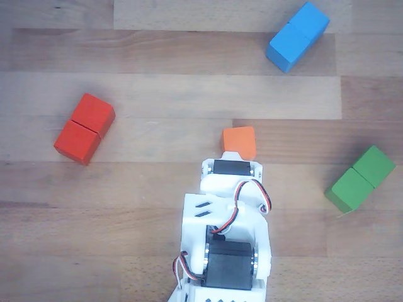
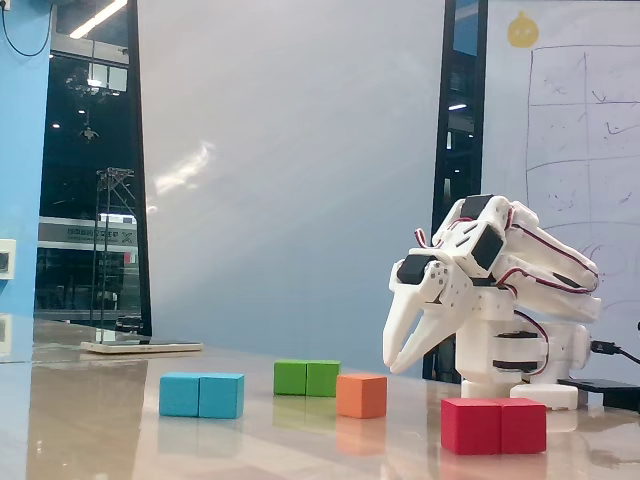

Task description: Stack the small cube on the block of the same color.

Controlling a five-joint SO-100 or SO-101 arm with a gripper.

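Gripper (image 2: 400, 362) hangs above the table with its fingers shut together, nothing between them. The small orange cube (image 2: 361, 395) sits on the wood table (image 1: 157, 94) just below and in front of the fingertips, not touched. In the other view the red double block (image 1: 84, 128) lies well off to the arm's left, blue double block (image 1: 297, 36) far ahead to the right, green double block (image 1: 361, 178) off to the right.

I am seeing: wooden desk (image 1: 157, 94); pale wall panel (image 2: 290, 150); whiteboard (image 2: 585, 130); ceiling lights glowing beyond dark glass (image 2: 95, 150).
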